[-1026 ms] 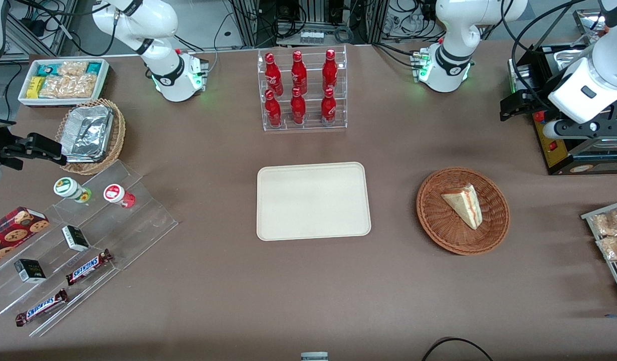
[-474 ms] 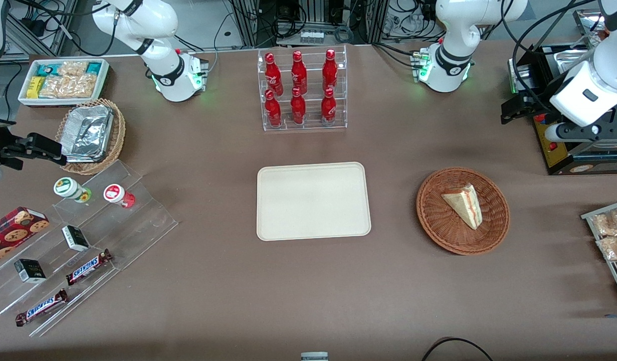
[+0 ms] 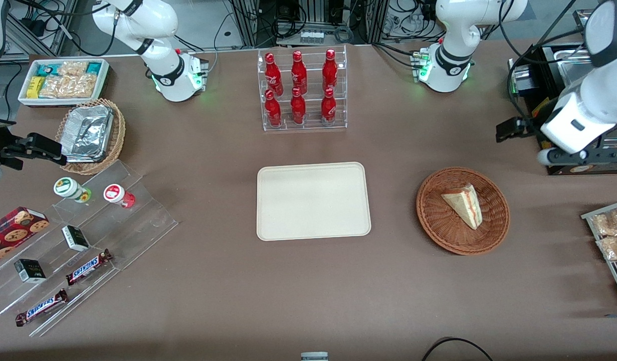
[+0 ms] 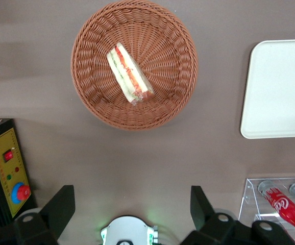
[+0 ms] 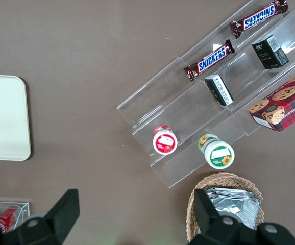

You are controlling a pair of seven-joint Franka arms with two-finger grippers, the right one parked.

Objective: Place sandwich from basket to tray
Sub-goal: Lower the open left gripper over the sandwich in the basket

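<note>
The sandwich (image 3: 462,205) lies in the basket (image 3: 498,228), beside the bare tray (image 3: 313,201), as the left arm's gripper (image 4: 132,210) hovers above the counter (image 3: 308,281), jaws wide.

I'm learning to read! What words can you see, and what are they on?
"SNICKERS": two chocolate bars on the clear stepped stand.
Red bottles: "Coca-Cola" in white script.
Small dark boxes, cookie box, two cups: print too small.
The gripper, open above the table, farther from the front camera than the basket, shows no text.
</note>
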